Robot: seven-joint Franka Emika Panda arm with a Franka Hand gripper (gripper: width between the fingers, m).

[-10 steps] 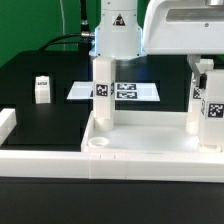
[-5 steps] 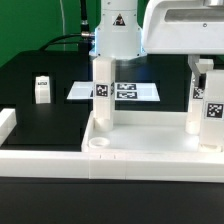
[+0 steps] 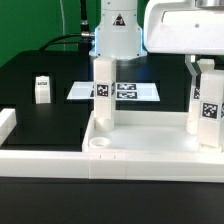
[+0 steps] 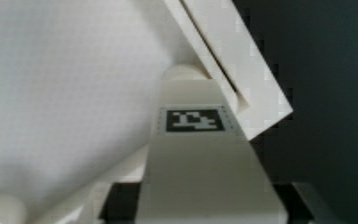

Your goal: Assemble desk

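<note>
Desk leg (image 4: 195, 165) stands upright, clamped between the two fingers (image 4: 123, 202).

No legible txt; only b/w tag (image 4: 194, 120) on leg (image 4: 197, 172).

White rounded arm (image 3: 185, 25); pincer (image 4: 208, 198) with dark fingers (image 4: 123, 200).

The hand (image 3: 203, 68) points down, seemingly clamped on a leg (image 3: 208, 112).
</note>
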